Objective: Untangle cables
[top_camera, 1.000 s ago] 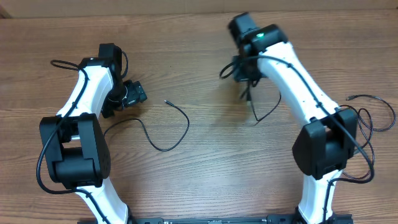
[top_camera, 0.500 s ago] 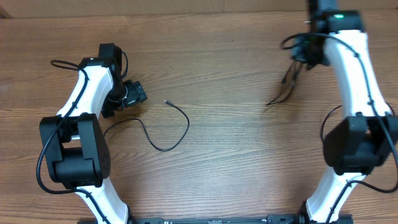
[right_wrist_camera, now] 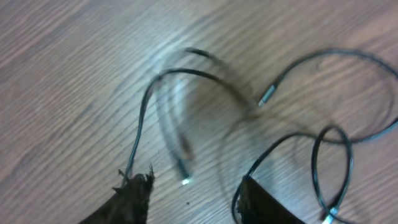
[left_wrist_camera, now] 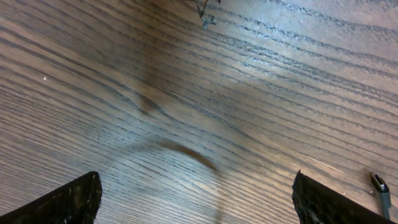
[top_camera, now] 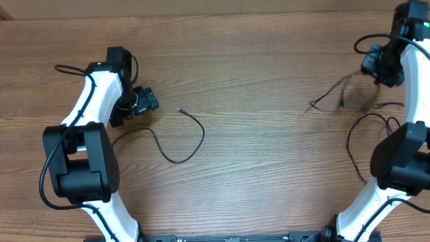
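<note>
Thin black cables (top_camera: 203,134) lie, apparently loose, across the wooden table (top_camera: 269,181).

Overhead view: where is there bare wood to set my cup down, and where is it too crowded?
Widest free patch: the middle of the table, between the curved cable and the blurred cables beside the right gripper. The far strip along the top edge is bare too. Crowded: the right edge, with those cables, and around the left gripper.

**No legible text in any view**

Nothing can be read here. No lettering, label, brand, number or sign shows on the wooden table (top_camera: 269,195), on the left arm (top_camera: 91,101) or right arm (top_camera: 411,81) that stand on it, or on the cables (top_camera: 203,134) lying on it.
</note>
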### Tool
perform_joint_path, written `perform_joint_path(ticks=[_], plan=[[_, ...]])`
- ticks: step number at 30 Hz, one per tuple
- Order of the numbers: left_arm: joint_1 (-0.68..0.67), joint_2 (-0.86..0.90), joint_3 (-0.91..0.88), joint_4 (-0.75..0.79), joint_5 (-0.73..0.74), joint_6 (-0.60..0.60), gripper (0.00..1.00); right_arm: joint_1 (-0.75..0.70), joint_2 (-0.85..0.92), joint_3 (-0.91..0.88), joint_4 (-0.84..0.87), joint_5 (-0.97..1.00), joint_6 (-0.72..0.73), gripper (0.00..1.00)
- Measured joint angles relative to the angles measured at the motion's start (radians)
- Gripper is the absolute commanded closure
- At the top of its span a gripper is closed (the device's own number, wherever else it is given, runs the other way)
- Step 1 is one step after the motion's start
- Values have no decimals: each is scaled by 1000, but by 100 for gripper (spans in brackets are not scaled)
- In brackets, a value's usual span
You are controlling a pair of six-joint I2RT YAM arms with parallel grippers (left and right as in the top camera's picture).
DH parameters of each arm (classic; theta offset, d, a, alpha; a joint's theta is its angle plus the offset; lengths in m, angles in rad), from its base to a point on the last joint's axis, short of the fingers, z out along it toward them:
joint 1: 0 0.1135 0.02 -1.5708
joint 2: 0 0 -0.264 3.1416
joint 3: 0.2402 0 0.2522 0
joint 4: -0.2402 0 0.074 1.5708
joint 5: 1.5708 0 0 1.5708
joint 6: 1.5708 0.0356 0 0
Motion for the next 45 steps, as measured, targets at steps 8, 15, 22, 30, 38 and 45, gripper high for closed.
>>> perform_joint_path(ticks=[8, 15, 22, 30, 38, 45], plan=[[0, 0, 0, 0, 0, 0, 2, 2, 0, -42, 0, -130, -2, 21], [0, 0, 0, 0, -7, 0, 3, 66, 0, -63, -7, -333, -35, 23], [4, 0, 0, 0, -30, -2, 1, 270, 0, -148, 3, -416, -50, 23], [142, 0, 0, -28, -45, -71, 1, 587, 0, -208, 159, -454, -40, 22], [235, 0, 0, -49, -64, -204, 0, 847, 0, -208, 381, -484, -24, 23], [262, 0, 0, -68, -52, -237, 0, 1076, 0, -208, 467, -452, -178, 20]])
